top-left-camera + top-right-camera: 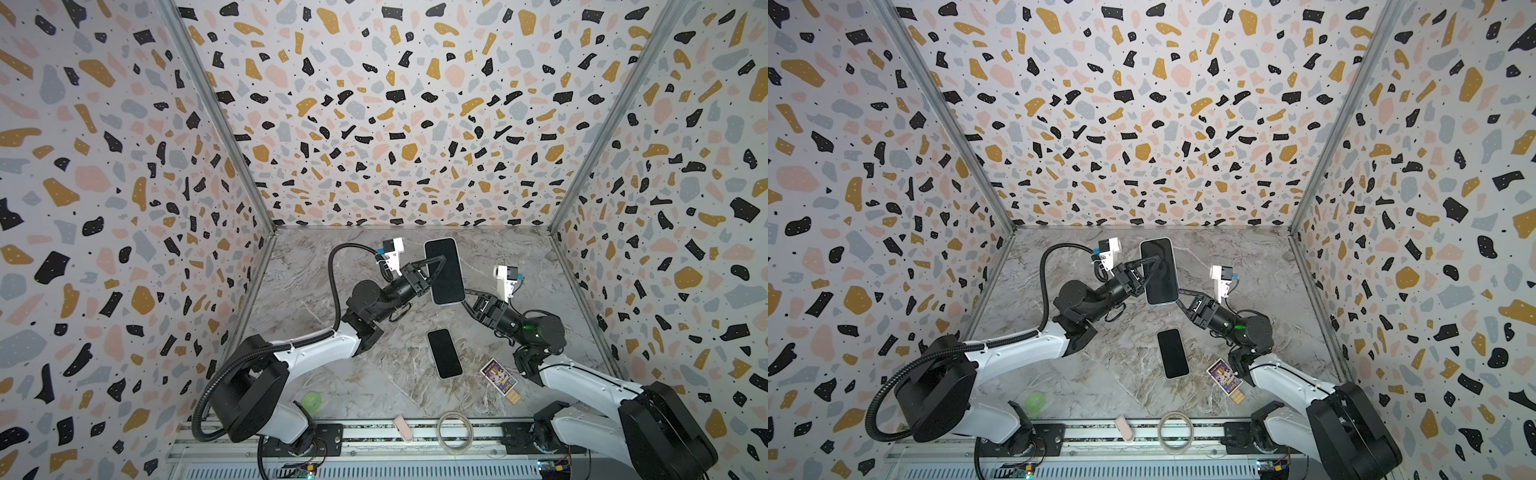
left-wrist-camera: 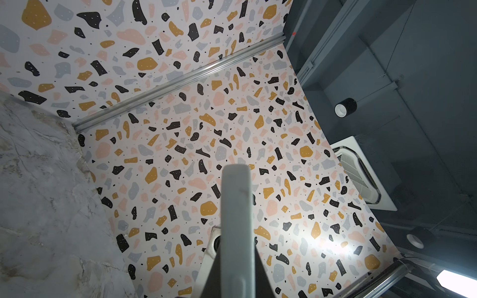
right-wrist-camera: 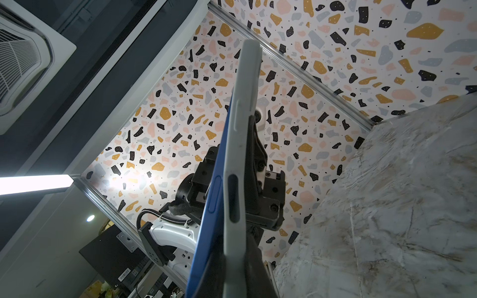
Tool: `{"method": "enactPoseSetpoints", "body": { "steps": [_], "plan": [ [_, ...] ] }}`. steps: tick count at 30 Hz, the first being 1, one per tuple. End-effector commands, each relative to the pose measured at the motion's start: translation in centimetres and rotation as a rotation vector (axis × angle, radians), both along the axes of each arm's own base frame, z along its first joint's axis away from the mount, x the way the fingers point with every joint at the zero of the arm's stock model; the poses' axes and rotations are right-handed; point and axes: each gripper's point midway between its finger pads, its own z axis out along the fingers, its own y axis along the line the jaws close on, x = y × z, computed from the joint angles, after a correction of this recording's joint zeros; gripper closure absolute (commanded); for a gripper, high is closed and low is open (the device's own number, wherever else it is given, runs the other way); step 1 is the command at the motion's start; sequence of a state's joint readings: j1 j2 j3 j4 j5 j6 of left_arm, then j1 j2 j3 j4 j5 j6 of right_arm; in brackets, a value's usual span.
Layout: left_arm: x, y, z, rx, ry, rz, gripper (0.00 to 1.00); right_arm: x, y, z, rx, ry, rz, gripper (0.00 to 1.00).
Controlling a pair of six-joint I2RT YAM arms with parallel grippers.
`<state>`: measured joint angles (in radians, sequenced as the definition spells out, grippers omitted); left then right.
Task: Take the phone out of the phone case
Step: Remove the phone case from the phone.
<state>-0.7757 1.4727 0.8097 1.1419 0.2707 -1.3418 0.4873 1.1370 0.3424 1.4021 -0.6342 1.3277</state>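
On the table (image 1: 374, 386) below the raised arms lie a second phone (image 1: 444, 353), screen up, and just beside it toward the right arm a printed card (image 1: 497, 375) with a small wooden block (image 1: 513, 397) at its near corner. A green ring (image 1: 311, 401) sits by the left arm's base, and a pink piece (image 1: 403, 428) and a clear tape ring (image 1: 456, 430) rest on the front rail (image 1: 365, 434). None of these touch the work, which is held well above them with nothing between the two grippers but the phone (image 1: 444, 270) itself, screen facing up in both top views. The left arm reaches up and inward from its side. The left gripper (image 1: 441, 261) is clamped across the phone's long edge, one finger lying over the dark screen, and the grey case (image 2: 236, 219) shows edge-on between its fingers in the left wrist view. The right arm bends up from the other side. The right gripper (image 1: 466, 293) is closed at the near corner. In the right wrist view the blue phone (image 3: 210, 196) stands slightly apart from the case (image 3: 238, 154) along that edge, though whether the right pinch takes the case alone cannot be told. The card's print is colourful but too small to read.
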Motion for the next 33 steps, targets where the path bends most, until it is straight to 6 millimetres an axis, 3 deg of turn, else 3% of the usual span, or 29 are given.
{"method": "enactPoseSetpoints", "body": {
  "steps": [1, 12, 15, 23, 33],
  "plan": [
    [-0.7, -0.2, 0.0, -0.012, -0.04, -0.018, 1.0, -1.1, -0.6, 1.3, 0.052, -0.051, 0.006, 1.0],
    [-0.1, -0.4, -2.9, -0.023, 0.031, -0.019, 1.0, -0.7, -0.7, 0.2, 0.095, -0.025, 0.019, 1.0],
    [0.3, -0.3, -3.8, -0.018, 0.056, -0.005, 0.91, -0.6, -0.5, 0.1, 0.091, -0.025, 0.019, 1.0],
    [0.9, 0.1, -5.0, -0.05, 0.107, 0.001, 0.8, -0.3, -0.4, -0.2, 0.078, -0.001, 0.001, 1.0],
    [1.0, 0.7, -4.1, -0.076, 0.094, 0.023, 0.66, -0.1, -0.3, -0.4, 0.079, 0.005, -0.006, 1.0]
  ]
}}
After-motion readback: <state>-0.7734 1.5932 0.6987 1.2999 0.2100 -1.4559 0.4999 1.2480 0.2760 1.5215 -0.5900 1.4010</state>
